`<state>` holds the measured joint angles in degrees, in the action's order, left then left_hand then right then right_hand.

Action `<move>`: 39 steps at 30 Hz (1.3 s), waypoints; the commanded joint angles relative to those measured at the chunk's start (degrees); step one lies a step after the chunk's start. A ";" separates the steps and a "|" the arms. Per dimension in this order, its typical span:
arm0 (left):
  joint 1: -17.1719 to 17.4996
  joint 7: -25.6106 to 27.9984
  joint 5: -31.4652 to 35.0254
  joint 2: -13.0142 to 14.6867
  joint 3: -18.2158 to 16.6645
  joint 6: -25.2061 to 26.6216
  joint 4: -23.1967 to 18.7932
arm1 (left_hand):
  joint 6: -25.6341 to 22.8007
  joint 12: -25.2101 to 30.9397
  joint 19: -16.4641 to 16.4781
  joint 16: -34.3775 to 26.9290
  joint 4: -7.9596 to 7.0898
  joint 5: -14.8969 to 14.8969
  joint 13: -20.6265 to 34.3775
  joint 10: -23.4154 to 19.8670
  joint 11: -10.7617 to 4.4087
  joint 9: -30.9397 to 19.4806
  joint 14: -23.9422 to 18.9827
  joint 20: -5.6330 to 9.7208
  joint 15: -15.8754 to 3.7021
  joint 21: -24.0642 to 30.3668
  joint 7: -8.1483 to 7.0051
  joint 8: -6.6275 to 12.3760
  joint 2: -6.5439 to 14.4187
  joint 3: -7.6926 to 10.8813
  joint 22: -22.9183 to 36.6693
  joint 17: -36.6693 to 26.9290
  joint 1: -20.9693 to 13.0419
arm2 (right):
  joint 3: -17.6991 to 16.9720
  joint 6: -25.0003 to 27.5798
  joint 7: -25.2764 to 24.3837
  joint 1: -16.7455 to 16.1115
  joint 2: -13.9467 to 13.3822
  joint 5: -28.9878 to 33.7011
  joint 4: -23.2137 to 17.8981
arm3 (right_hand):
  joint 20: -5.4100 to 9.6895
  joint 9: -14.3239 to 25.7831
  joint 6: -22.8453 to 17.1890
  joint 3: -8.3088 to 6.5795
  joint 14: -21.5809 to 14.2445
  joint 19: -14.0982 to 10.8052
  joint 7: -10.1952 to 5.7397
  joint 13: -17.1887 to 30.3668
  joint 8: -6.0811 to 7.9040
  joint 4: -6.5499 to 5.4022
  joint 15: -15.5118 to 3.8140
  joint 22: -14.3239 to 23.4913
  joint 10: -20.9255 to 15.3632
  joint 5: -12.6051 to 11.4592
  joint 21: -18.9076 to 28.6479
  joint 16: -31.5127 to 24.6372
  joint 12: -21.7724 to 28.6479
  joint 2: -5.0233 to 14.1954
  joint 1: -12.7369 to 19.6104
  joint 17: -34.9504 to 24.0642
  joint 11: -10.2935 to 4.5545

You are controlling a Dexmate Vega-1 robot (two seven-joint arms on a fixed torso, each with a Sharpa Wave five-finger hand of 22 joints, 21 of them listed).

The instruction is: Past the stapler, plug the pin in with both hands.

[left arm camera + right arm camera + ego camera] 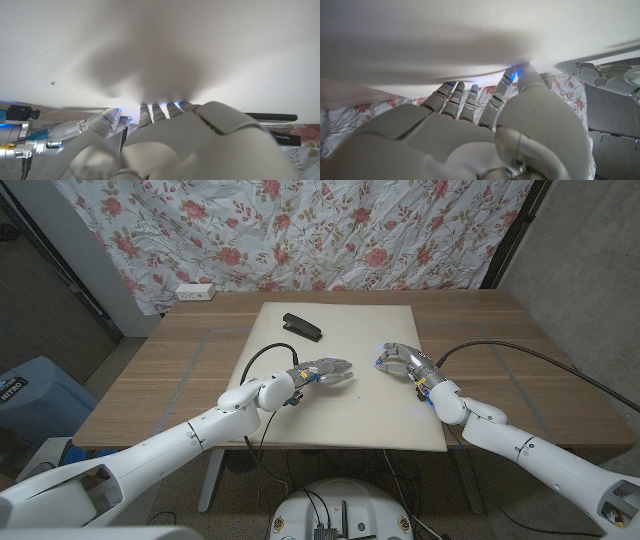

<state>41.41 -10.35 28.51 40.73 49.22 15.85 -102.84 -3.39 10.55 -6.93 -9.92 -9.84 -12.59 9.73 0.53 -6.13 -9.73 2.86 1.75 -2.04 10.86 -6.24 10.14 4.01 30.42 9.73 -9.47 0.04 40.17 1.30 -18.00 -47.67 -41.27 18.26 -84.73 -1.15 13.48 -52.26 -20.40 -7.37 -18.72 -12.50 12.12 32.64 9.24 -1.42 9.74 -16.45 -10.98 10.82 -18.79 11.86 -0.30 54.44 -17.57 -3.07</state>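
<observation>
Hovering near each other over the white mat (300,405), my left robot hand (325,372) has fingers apart and right robot hand (402,362) has thumb and index fingertips together, stapler (302,327) beyond.

My fingers (338,370) are silver-grey with blue lights at the tips. The stapler (302,327) is black on a cream mat (340,415). The desk (170,380) is brown wood, and the curtain (300,230) is white with red roses.

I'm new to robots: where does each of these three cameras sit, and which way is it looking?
Head view: fixed on the robot's head, looking down at the white mat with the stapler; both arms, left hand and right hand show.
Left wrist view: on the left wrist, looking along the left hand at the mat.
Right wrist view: on the right wrist, looking along the right hand at the mat.
Shared: the stapler shows in head and left wrist views.
</observation>
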 commanded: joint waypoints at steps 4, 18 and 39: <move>0.12 -0.07 -0.23 0.08 0.00 0.54 -0.23 | 0.07 0.38 0.29 -0.42 -0.18 -0.36 0.10 -0.66 -0.07 -0.18 -0.41 7.18 -4.08 0.47 -0.07 0.18 6.49 0.62 0.12 -0.31 -0.42 | -0.14 -0.87 0.37 -0.14 -0.27 0.02 -0.07 | -1.41 0.18 0.81 0.57 0.31 -0.49 -0.08 0.11 -0.26 -0.04 0.47 0.21 0.70 0.22 0.31 0.46 -0.27 -0.80 -0.24 0.01 0.33; -0.07 -0.40 -0.14 0.25 0.02 0.53 -0.31 | 0.04 0.34 0.35 -0.40 -0.25 -0.33 0.11 -0.68 -0.04 -0.19 -0.48 7.15 -4.09 0.43 -0.02 0.20 6.42 0.87 0.13 -0.34 -0.34 | -0.09 -2.55 1.08 0.32 -0.28 -0.15 0.77 | -1.89 0.23 4.44 1.18 1.16 0.01 0.03 0.13 -1.64 -0.09 1.18 0.22 2.12 0.50 0.22 1.05 -0.52 -1.91 -0.77 0.08 0.81; -0.34 -0.86 -0.61 0.18 0.06 0.15 0.16 | 0.05 0.33 0.50 -0.43 -0.31 -0.29 0.11 -0.78 0.06 -0.19 -0.70 7.13 -4.01 0.42 0.04 0.20 6.40 1.23 0.14 -0.35 -0.27 | -0.23 -4.49 2.64 0.63 -0.48 -1.01 1.69 | -2.57 -0.03 10.63 1.74 2.71 1.31 0.04 0.23 -4.30 -0.35 2.12 0.26 4.77 0.71 0.06 1.87 -0.79 -2.68 -1.66 -0.14 1.54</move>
<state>41.04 -10.99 28.12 40.94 49.28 15.72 -102.65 -3.38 10.53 -6.64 -9.97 -10.09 -12.58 9.75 0.01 -6.04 -9.72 2.24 2.06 -2.04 11.09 -6.24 10.15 4.00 31.10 9.75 -9.76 0.04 40.05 -2.29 -16.19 -47.18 -41.55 17.71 -83.54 -2.89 13.30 -42.12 -18.81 -4.90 -16.97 -12.39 12.12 28.78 8.93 0.62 9.74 -12.03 -10.37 10.59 -17.06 11.22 -2.40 52.94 -17.44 -1.35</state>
